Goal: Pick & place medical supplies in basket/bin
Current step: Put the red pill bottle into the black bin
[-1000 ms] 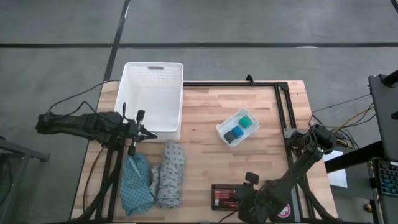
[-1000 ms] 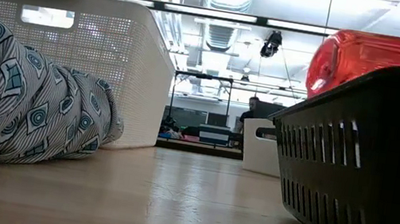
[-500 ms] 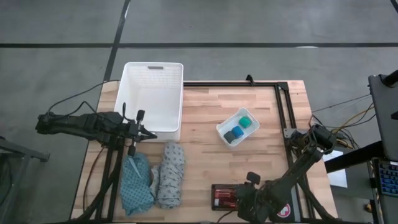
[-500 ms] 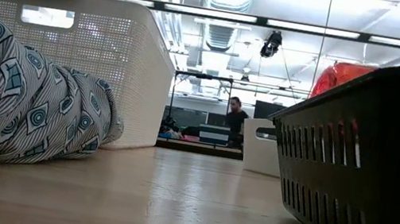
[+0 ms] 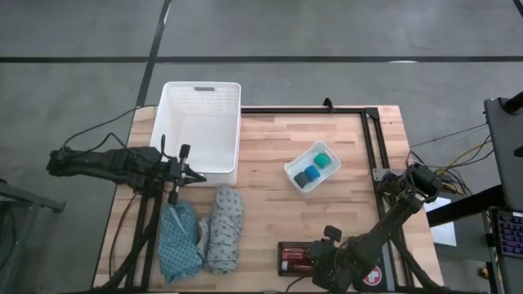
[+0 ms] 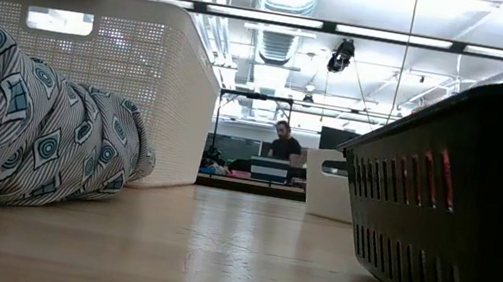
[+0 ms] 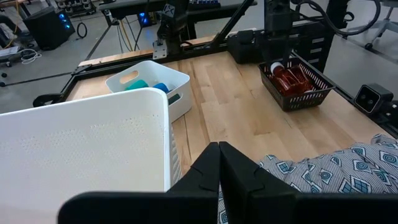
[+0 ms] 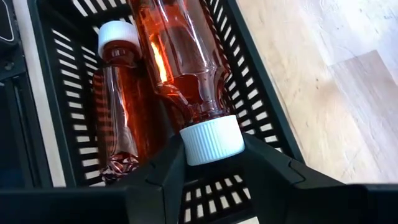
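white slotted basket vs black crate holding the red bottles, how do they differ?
Colour: the white basket is white; the black crate is black.
Size: the white basket is far bigger than the black crate.
Walls: finely perforated on the white basket, coarse open slots on the black crate.
Contents: the high view shows nothing in the white basket; the black crate holds red bottles, one with its cap between the right gripper's fingers.
Both are rectangular, open-topped, on the table.

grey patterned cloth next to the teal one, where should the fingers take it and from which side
Grip the grey patterned cloth across its middle, coming straight down from above. It lies as a long roll on the table, so its narrow width suits the fingers. Its teal-side edge touches the teal cloth, so pinching there risks catching both.
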Motion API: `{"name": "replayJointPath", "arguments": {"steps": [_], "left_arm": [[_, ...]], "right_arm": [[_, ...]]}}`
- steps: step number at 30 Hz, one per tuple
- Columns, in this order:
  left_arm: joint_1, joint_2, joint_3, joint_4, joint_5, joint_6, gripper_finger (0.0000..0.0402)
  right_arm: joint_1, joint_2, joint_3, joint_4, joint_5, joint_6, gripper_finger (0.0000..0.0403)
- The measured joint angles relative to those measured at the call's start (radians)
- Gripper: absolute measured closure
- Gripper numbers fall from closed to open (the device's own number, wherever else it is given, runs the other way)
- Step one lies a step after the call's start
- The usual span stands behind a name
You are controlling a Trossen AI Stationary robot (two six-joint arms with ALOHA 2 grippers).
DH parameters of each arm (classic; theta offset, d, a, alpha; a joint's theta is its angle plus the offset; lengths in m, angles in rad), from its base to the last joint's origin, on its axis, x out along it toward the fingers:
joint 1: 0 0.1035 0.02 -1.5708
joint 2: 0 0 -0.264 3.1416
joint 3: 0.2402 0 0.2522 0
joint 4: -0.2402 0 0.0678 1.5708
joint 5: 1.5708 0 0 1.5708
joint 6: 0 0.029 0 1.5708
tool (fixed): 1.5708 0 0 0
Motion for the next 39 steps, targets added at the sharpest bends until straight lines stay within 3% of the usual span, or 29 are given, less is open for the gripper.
{"name": "replayJointPath", "arguments": {"steps": [5,11,39], "left_arm": [[0.000,0.000,0.000,0.000,0.000,0.000,0.0396],[0.000,0.000,0.000,0.000,0.000,0.000,0.0396],[0.000,0.000,0.000,0.000,0.000,0.000,0.0396]], "right_arm": [[0.000,0.000,-0.011,0.004,0.008,0.077,0.0248],[0.000,0.000,-0.014,0.018,0.009,0.044,0.0225],[0.011,-0.014,0.002,0.028,0.016,0.126,0.0222]]}}
